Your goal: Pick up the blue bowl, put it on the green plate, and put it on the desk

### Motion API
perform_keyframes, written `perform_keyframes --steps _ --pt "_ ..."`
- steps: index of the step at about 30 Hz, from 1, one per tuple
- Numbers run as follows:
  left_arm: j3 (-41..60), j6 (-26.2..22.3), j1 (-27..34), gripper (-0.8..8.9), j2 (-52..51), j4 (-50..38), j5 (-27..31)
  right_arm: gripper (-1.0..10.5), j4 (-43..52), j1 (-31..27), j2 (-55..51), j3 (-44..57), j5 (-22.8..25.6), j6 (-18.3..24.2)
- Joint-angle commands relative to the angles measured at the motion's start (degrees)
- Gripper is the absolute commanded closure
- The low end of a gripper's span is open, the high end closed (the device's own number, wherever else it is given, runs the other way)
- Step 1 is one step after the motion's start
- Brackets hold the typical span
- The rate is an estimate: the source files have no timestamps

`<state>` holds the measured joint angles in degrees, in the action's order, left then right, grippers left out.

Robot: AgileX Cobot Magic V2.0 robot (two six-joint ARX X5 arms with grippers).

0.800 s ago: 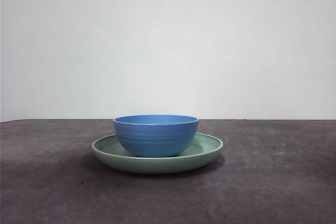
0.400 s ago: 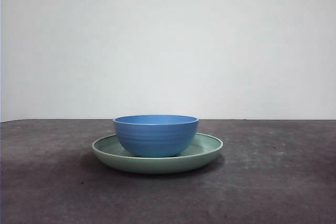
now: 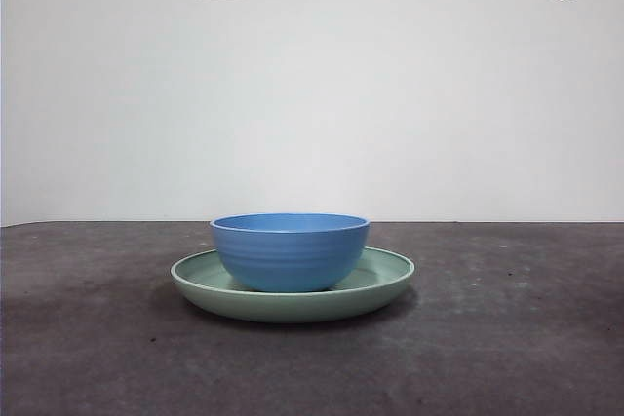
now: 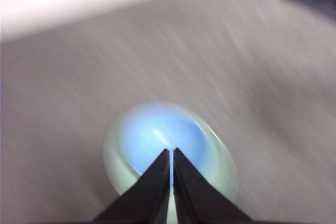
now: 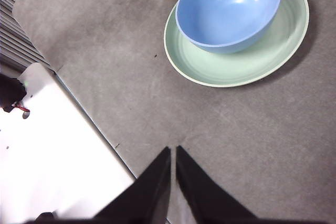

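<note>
Bowl (image 3: 290,251), glossy blue with faint ridges, sits upright in green plate (image 3: 375,289) on counter (image 3: 507,338). Left gripper (image 4: 172,153) high up and off to the left of it, right gripper (image 5: 172,151) apart; fingers pressed together, empty.

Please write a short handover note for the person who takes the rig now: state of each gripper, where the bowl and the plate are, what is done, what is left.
Left gripper: jaws shut, holding nothing, high up and off to the left of the blue bowl; its wrist picture is blurred.
Right gripper: jaws shut, holding nothing, over bare desk to one side of the dishes.
Things: the blue bowl sits upright inside the green plate, and the plate lies flat on the desk.
Done: the bowl is on the plate.
Left: only drawing the arms back; no gripper touches the dishes.
</note>
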<state>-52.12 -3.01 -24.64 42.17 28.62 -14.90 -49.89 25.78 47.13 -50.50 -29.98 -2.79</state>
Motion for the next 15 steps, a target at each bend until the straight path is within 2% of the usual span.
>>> perform_keyframes --steps 1,4,7,10,15 --pt "2.29 -4.15 6.49 8.04 -4.98 -8.52 1.25 9.4 0.57 0.33 0.31 -0.98 -0.04 0.66" --pt "6.54 -6.51 13.75 8.04 -11.37 -14.93 3.06 9.4 0.59 0.33 0.31 -0.98 -0.04 0.66" --pt "11.32 -8.15 19.23 8.04 -17.33 -17.99 8.66 9.4 0.57 0.33 0.31 -0.98 -0.04 0.68" --pt "16.17 -8.57 23.34 8.04 -22.58 -18.05 12.11 9.4 0.57 0.33 0.31 -0.98 -0.04 0.66" --pt "24.92 -8.52 27.52 8.04 -29.90 -17.97 14.08 9.4 0.57 0.33 0.31 -0.98 -0.04 0.66"
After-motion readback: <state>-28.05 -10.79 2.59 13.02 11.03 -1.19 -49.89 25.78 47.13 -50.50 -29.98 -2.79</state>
